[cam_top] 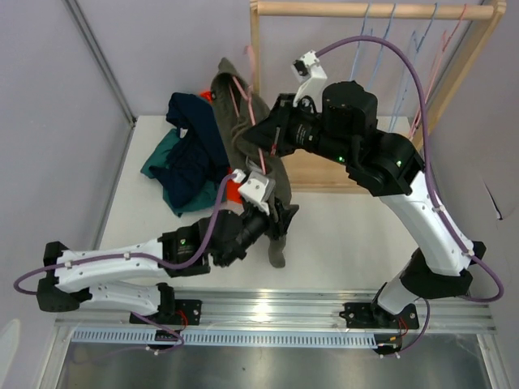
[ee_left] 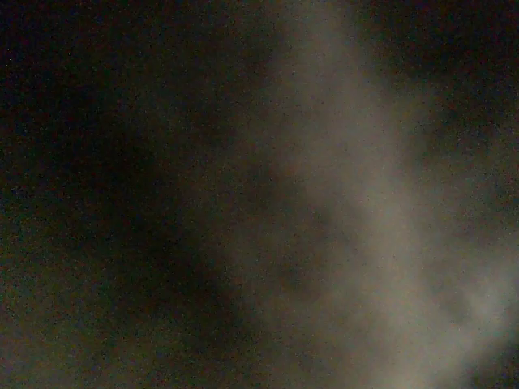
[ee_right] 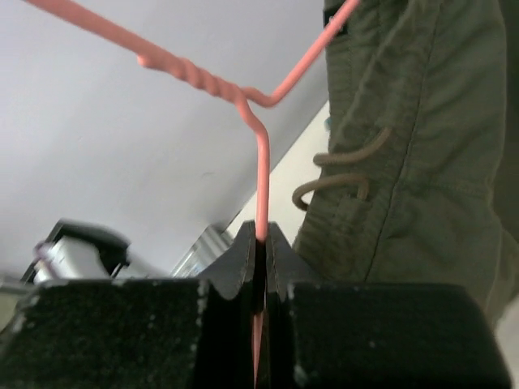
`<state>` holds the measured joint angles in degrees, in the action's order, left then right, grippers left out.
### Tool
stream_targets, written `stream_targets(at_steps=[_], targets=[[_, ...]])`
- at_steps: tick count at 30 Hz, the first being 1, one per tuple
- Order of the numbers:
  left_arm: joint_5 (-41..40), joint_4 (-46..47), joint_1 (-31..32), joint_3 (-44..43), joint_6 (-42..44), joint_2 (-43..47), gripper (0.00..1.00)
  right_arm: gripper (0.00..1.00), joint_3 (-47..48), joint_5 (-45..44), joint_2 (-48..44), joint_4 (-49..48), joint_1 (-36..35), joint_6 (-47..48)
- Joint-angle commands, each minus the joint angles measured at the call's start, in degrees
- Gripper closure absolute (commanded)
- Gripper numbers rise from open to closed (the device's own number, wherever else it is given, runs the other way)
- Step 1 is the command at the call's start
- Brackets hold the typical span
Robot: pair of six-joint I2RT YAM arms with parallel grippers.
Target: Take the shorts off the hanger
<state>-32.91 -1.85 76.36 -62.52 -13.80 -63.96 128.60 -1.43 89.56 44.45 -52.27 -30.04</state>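
An olive-grey pair of shorts (cam_top: 237,113) hangs limp from a pink wire hanger (cam_top: 243,97) above the table. My right gripper (cam_top: 264,143) is shut on the hanger's wire (ee_right: 261,170), with the olive shorts (ee_right: 422,162) and their drawstring just to the right of the fingers. My left gripper (cam_top: 279,214) is pushed into the lower part of the olive shorts. Its wrist view shows only dark, blurred fabric (ee_left: 349,203), and the fingers are hidden, so I cannot tell how the jaws stand.
Navy shorts (cam_top: 199,134) and teal shorts (cam_top: 165,164) lie heaped at the table's back left, with a bit of orange fabric (cam_top: 233,191) beside them. A wooden rack (cam_top: 373,10) with several bare wire hangers (cam_top: 405,40) stands at the back right.
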Motion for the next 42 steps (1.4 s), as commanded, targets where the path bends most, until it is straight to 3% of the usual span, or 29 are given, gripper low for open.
stream_targets(at_steps=[1,8,12,19,20,21,28,38,42], targets=[[-9.35,-10.09,13.96,3.89,-4.47,4.63,1.0,1.0,11.49,-11.67,2.45,-16.68,5.51,4.55],[-17.71,-21.78,24.97,2.06,-12.82,4.64,0.99,1.0,12.91,-11.23,2.46,-16.23,8.5,4.2],[-19.48,-21.97,27.0,0.21,-12.57,3.32,0.71,1.0,11.95,-11.14,1.59,-15.71,9.73,3.85],[-21.84,-18.72,27.0,-2.42,-8.18,2.27,0.32,1.0,10.36,-11.58,-0.79,-15.44,10.78,4.2],[-22.29,-18.46,27.0,-2.95,-6.6,1.92,0.23,1.0,10.19,-11.58,-1.05,-15.36,10.87,4.12],[-22.64,-18.11,27.0,-3.13,-5.63,1.74,0.02,1.0,9.57,-11.66,-1.75,-15.18,10.96,4.11],[-27.65,-6.81,26.04,-4.36,6.32,1.12,0.01,1.0,6.67,-11.93,-4.74,-15.62,11.58,3.68],[-23.17,11.31,16.02,-5.94,22.23,-6.08,0.01,1.0,4.74,-12.01,-6.85,-15.18,10.61,1.39],[-20.72,13.62,13.65,-10.77,25.05,-10.74,0.01,1.0,2.54,-12.54,-7.64,-15.88,9.65,1.13]])
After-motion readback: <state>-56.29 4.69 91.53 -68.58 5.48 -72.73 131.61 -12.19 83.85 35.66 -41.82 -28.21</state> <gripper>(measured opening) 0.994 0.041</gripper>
